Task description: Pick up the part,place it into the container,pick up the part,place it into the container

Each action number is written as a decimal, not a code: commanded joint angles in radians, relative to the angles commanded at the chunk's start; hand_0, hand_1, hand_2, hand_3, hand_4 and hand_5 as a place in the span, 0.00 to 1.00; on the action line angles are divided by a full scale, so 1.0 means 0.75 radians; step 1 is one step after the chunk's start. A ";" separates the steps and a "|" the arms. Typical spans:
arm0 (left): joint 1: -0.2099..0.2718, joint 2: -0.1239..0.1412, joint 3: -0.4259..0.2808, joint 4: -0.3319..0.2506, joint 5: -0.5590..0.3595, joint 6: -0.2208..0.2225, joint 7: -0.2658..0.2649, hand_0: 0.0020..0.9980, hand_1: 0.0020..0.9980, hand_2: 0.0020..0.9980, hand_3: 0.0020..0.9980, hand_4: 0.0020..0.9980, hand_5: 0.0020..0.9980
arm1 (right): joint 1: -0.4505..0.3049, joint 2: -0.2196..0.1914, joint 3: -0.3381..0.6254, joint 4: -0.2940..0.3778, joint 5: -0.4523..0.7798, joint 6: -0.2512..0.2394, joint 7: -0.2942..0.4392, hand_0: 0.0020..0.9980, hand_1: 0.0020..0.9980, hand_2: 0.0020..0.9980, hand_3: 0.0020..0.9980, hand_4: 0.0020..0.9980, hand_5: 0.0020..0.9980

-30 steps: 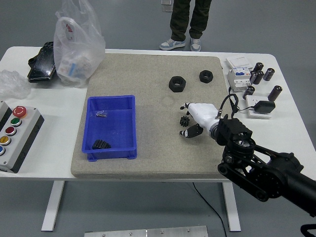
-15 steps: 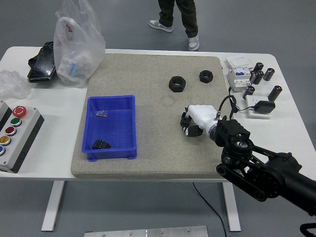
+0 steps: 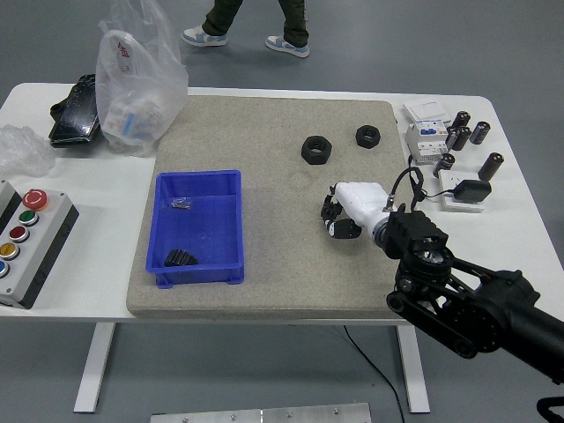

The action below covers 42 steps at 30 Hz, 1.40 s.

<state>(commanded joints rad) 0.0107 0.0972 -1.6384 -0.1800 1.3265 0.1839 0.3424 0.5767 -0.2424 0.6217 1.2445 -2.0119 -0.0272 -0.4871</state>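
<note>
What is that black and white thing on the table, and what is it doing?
It is a robot's arm, seen from a camera high up by its head. The white part is its right hand, with fingers like yours. The fingers are curled around a small black gear on the grey mat. To the left sits a blue bin that already has small black parts in it. Two black nuts lie farther back. The robot's other arm is not in the picture.

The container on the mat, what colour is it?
Blue. The container shows clearly in the head view, left of the right hand.
</note>
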 joint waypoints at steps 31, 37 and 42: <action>-0.007 0.006 0.009 0.000 -0.003 0.002 0.006 0.84 0.78 0.78 0.87 0.85 0.51 | 0.269 0.103 -0.332 0.204 0.104 -0.225 0.387 0.36 0.38 0.46 0.44 0.26 0.00; -0.009 0.007 0.008 0.000 -0.001 0.001 0.007 0.84 0.78 0.78 0.87 0.85 0.51 | 0.274 0.107 -0.331 0.205 0.102 -0.166 0.376 0.39 0.44 0.56 0.55 0.26 0.00; -0.009 0.008 0.008 0.000 -0.001 0.000 0.006 0.84 0.78 0.78 0.87 0.85 0.51 | 0.279 0.108 -0.326 0.211 0.090 -0.124 0.369 0.41 0.51 0.68 0.69 0.29 0.17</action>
<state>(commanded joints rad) 0.0038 0.1029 -1.6324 -0.1800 1.3256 0.1841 0.3471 0.7858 -0.1616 0.3774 1.4029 -1.9447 -0.1202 -0.2100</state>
